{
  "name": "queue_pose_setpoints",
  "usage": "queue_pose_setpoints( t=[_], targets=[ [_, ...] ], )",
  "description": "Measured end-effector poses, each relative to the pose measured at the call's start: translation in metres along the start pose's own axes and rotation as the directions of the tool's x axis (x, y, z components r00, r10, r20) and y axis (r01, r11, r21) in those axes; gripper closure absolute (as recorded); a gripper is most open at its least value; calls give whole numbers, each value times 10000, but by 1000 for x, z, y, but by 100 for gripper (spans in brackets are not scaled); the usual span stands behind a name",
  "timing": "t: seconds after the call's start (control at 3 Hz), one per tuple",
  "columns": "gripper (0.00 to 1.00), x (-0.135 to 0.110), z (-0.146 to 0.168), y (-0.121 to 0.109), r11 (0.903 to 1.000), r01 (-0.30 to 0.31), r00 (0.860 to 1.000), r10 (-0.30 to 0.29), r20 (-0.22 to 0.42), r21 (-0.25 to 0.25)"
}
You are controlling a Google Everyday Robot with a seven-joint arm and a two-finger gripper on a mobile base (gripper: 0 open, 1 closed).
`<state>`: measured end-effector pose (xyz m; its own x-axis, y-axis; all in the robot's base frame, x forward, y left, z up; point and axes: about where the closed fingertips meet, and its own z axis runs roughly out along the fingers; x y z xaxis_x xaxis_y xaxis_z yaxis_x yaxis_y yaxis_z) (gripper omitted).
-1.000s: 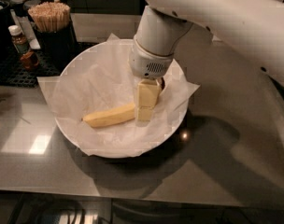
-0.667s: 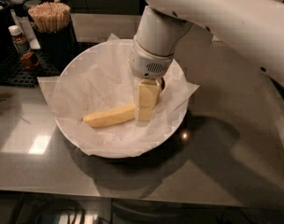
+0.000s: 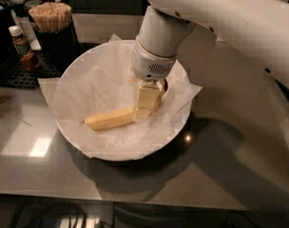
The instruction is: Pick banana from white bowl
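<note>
The white bowl (image 3: 74,63) stands on the grey counter, lined with crinkled white paper whose corners hang over its rim. The yellow banana (image 3: 109,119) lies inside it, running from the lower left up to the right. Its right end shows just right of my gripper's pad. The gripper reaches straight down into the bowl from the white arm (image 3: 220,18) and stands at the banana's right end. One pale yellow pad (image 3: 147,99) shows in front of the fruit.
A dark cup of wooden sticks (image 3: 50,15) and a small brown bottle (image 3: 18,39) stand on a black mat (image 3: 11,72) at the back left. The grey counter (image 3: 239,165) stretches to the right and front of the bowl.
</note>
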<state>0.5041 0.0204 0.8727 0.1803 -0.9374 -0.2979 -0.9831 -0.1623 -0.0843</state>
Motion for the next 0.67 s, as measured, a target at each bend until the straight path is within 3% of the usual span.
queue_pose_setpoints(
  t=[0.33,0.67],
  targets=[
    [27,0,0,0,10000,1,10000,-1,0,-1],
    [14,0,2,1,10000,14,10000,-14,-1,-53]
  ],
)
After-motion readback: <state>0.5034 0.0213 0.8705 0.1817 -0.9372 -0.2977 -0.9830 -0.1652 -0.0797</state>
